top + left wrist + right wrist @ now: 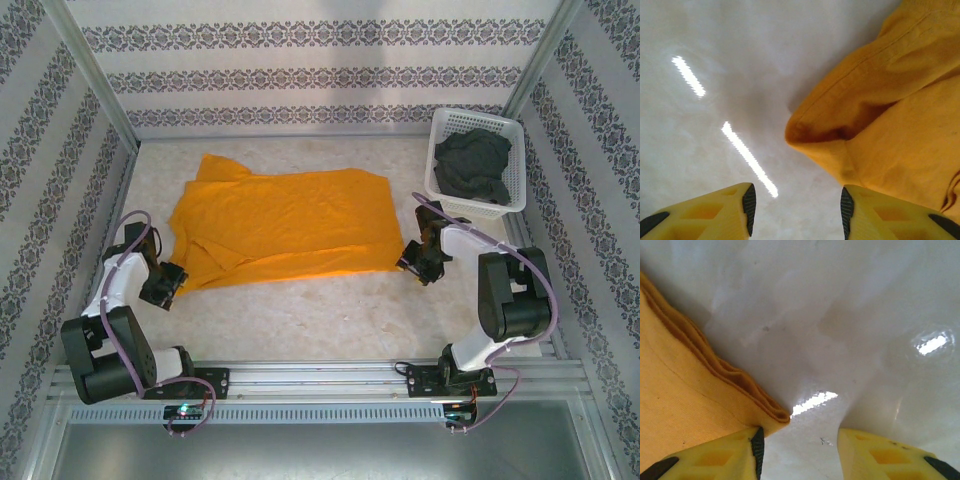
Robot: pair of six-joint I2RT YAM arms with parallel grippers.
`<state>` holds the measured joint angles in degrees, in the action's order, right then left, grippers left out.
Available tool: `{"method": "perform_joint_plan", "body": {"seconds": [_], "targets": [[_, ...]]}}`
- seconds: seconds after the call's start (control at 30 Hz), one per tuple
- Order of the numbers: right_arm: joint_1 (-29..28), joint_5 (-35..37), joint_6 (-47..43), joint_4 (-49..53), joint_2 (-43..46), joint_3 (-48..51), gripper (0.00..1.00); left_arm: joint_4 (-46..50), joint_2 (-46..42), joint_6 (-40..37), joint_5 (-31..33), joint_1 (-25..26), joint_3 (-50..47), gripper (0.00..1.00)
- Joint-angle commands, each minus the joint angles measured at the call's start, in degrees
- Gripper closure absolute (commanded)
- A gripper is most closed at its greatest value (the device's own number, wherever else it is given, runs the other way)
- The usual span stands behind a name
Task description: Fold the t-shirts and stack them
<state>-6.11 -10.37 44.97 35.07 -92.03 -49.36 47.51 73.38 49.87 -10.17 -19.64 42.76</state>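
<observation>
Left gripper (797, 205): jaws parted, empty, at the near-left corner of the orange shirt (280, 225). Right gripper (800, 445): parted, empty, at the near-right hem corner.

Orange shirt: spread mid-table, long axis left to right, sleeves leftward, hem rightward.

Grey shirt (472, 165): crumpled in the basket (478, 115).

Risk: both corners lie beside the jaws, not between them; closing here may catch nothing or a single layer, skewing the fold.

Robot lab test cell: patterned wall panels (300, 75), aluminium frame posts (92, 75), slotted mounting rail (320, 378).
</observation>
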Motion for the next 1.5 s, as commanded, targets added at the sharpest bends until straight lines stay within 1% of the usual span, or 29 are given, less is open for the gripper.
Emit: {"method": "perform_joint_plan", "body": {"seconds": [0.0, 0.27, 0.43, 0.57, 0.7, 0.83, 0.87, 0.97, 1.07, 1.27, 1.33, 1.37, 1.4, 1.47], "targets": [[0.31, -0.82, -0.46, -2.22, -2.01, -0.47, 0.56, -3.84, 1.11, 2.43, -1.69, -0.68, 0.84, 0.51], [0.22, -0.34, 0.62, -2.35, -3.20, -1.65, 0.65, -3.63, 5.26, -0.36, 1.33, -0.75, 4.26, 0.61], [-0.62, -0.90, 1.08, -1.94, -4.13, -3.48, 0.65, -5.06, 5.90, -1.00, 1.33, -0.70, 4.70, 0.61], [-1.75, -0.33, 1.64, -1.15, -4.24, -4.46, 0.64, -5.84, 6.60, -2.10, 0.86, -0.74, 5.13, 0.65], [-1.98, -0.19, 1.90, -0.58, -5.15, -4.83, 0.64, -5.26, 7.62, -3.23, 0.06, -0.68, 5.27, 0.75], [-2.06, 0.40, 2.03, 0.09, -5.27, -5.24, 0.64, -3.48, 7.88, -4.33, 0.85, -0.75, 5.44, 0.79], [-2.04, 0.44, 2.05, 0.17, -5.27, -5.35, 0.63, -3.47, 7.71, -4.56, 1.23, -0.71, 5.47, 0.83], [-2.06, 0.49, 2.38, 0.26, -5.78, -5.85, 0.63, -3.40, 7.92, -5.03, 2.21, -0.74, 6.13, 0.99], [-2.15, 1.14, 2.49, 0.61, -6.31, -6.35, 0.65, -2.59, 8.69, -6.22, 4.12, -0.74, 8.34, 1.00], [-2.16, 2.15, 2.14, 1.04, -7.87, -8.29, 0.83, 0.98, 13.07, -11.59, 7.93, -0.75, 14.85, 1.00], [-2.11, 1.96, 2.14, 1.04, -8.49, -8.94, 0.94, 1.62, 15.10, -13.31, 8.28, -0.75, 16.20, 1.00], [-2.15, 1.93, 2.14, 1.05, -8.69, -9.15, 0.99, 1.57, 15.83, -13.83, 8.35, -0.75, 16.43, 1.00], [-2.20, 1.86, 2.14, 0.97, -8.70, -9.32, 1.00, 1.47, 16.63, -14.27, 8.47, -0.75, 16.56, 1.00], [-2.24, 1.92, 2.14, 1.05, -8.80, -9.60, 1.00, 1.10, 17.78, -15.06, 8.90, -0.75, 16.74, 0.90]]}}
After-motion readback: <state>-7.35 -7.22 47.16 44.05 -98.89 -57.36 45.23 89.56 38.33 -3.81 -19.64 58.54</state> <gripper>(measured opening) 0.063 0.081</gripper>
